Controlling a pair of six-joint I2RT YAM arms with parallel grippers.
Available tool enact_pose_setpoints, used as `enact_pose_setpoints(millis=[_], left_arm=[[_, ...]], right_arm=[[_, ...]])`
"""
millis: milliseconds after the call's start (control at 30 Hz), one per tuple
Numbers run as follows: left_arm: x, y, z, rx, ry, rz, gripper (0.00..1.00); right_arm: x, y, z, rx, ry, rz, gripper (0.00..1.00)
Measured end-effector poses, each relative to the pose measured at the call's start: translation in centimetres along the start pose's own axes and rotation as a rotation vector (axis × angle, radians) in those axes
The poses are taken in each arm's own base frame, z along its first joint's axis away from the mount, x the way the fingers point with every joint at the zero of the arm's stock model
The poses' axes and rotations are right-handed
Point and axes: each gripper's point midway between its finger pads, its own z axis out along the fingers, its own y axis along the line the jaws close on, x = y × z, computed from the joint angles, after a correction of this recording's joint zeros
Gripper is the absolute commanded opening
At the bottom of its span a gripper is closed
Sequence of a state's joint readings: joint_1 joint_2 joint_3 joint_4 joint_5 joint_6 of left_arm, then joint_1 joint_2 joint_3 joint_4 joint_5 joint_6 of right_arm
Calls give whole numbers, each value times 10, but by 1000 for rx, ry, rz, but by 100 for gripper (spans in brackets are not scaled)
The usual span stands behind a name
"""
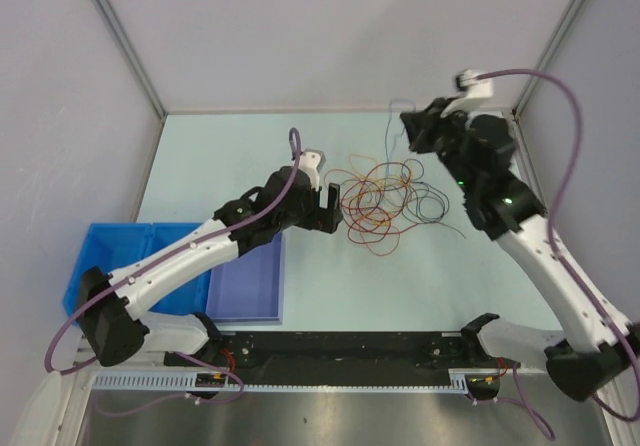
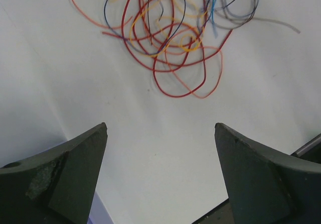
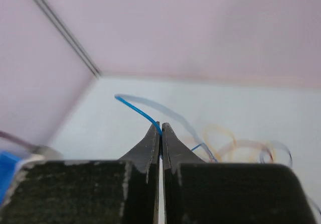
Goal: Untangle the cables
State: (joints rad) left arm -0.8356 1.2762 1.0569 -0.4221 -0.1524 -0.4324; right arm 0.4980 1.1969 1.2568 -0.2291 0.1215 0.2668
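Blue cable [image 3: 138, 111] is pinched at the very tips of the right claw [image 3: 161, 133], which is closed on it and raised over the back of the tabletop [image 1: 220, 156], while the rest of the cables [image 1: 372, 204] lie knotted together in red, orange and yellow loops at the middle. Because the left claw [image 2: 160, 126] hangs wide apart and empty just left of the heap, pinning nothing, a pull on the blue strand would likely drag the whole tangle along or tighten it. So thin a wire, held only at the tips, could also slip free.
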Motion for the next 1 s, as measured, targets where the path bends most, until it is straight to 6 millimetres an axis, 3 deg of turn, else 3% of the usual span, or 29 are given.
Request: enact_pose_setpoints(millis=[33, 100, 200, 267, 333, 400, 467, 533, 633, 700, 867, 1000], left_arm=[[-9, -3, -3, 5, -18, 4, 93], [-26, -8, -8, 18, -57, 7, 93], [-42, -12, -17, 27, -107, 9, 93], [-46, -11, -24, 27, -126, 12, 94], [-51, -11, -31, 31, -149, 10, 93], [-54, -10, -38, 34, -165, 12, 93], [-55, -9, -44, 34, -176, 10, 93], [-52, -6, -49, 33, -177, 9, 93], [-42, 1, -61, 26, -168, 10, 93], [-35, 7, -72, 24, -169, 8, 93], [-30, 13, -101, 37, -184, 10, 93], [-27, 20, -119, 14, -158, 33, 93]], right_arm=[[-48, 20, -22, -63, -129, 16, 0], [-110, 42, -61, -143, -303, 40, 0], [-159, 59, -101, -213, -451, 62, 0], [-165, 60, -103, -212, -468, 69, 0], [-147, 56, -84, -179, -402, 70, 0], [-114, 51, -54, -134, -292, 66, 0], [-70, 48, -25, -102, -162, 55, 0], [-14, 45, 0, -68, 2, 32, 0], [39, 45, 8, -44, 157, 1, 0], [49, 48, 6, -46, 191, -8, 0], [49, 59, 1, -65, 184, -14, 0], [47, 47, 2, -11, 177, -21, 0]])
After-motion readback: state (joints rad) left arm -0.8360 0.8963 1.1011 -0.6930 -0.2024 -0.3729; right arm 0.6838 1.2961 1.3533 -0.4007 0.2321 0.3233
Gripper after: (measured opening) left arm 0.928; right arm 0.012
